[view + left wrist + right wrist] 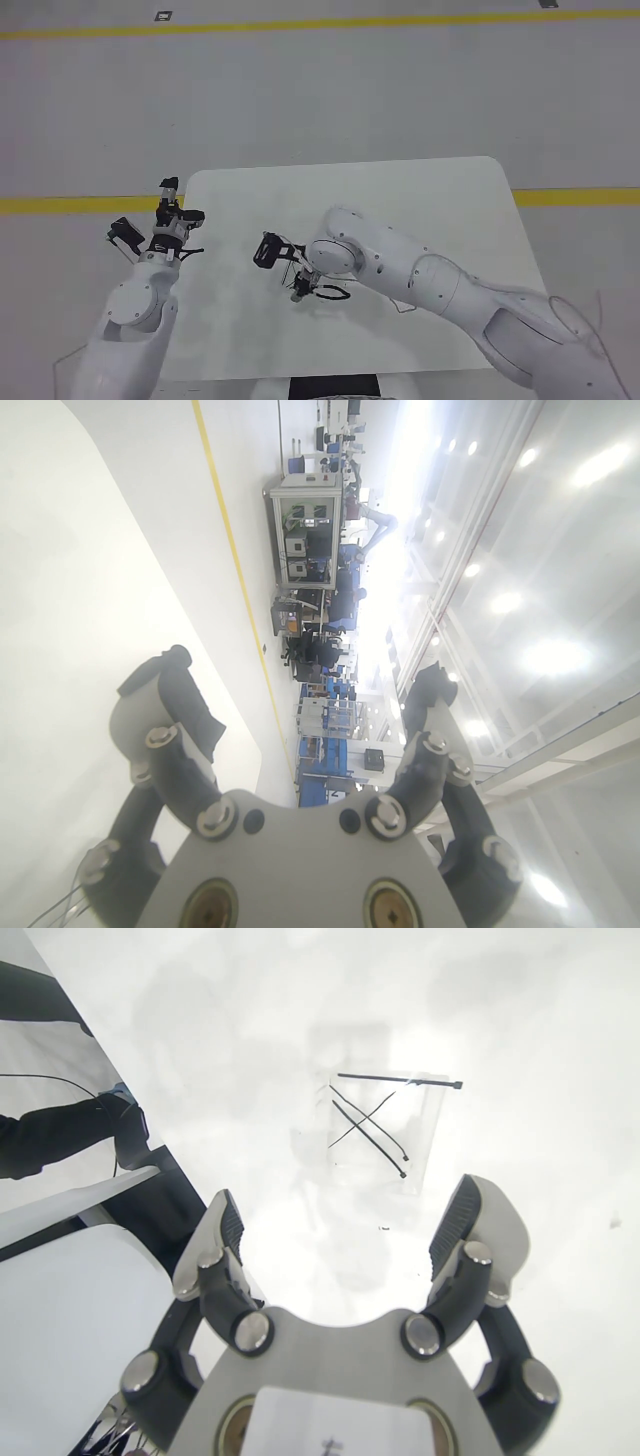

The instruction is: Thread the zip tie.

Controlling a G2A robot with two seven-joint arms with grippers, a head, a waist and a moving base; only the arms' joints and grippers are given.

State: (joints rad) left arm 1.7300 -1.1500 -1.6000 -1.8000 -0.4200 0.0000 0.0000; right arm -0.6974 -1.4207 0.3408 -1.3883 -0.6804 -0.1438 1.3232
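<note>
Table (420, 200): plain white. Zip ties (370, 1125) on table: black. Holder (425, 1148) under them: clear, colourless. Right gripper (335, 1223): silver metal, black links, black ribbed pads (457, 1223). Left gripper (305, 695): silver, black. Floor stripes (300, 22) beyond table: yellow on pale grey.

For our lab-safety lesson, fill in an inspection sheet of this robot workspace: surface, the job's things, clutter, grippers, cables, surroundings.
Surface: white table with rounded corners.
Job's things: several thin black plastic zip ties, unthreaded, some crossed, lying on a clear plastic square.
Clutter: tiny dark specks on the table.
Grippers: right gripper open, over the table, short of the zip ties; left gripper open, holding nothing, by the table's edge.
Cables: thin black cable looped beside the right wrist.
Surroundings: yellow floor lines; grey metal equipment cabinet beyond.
</note>
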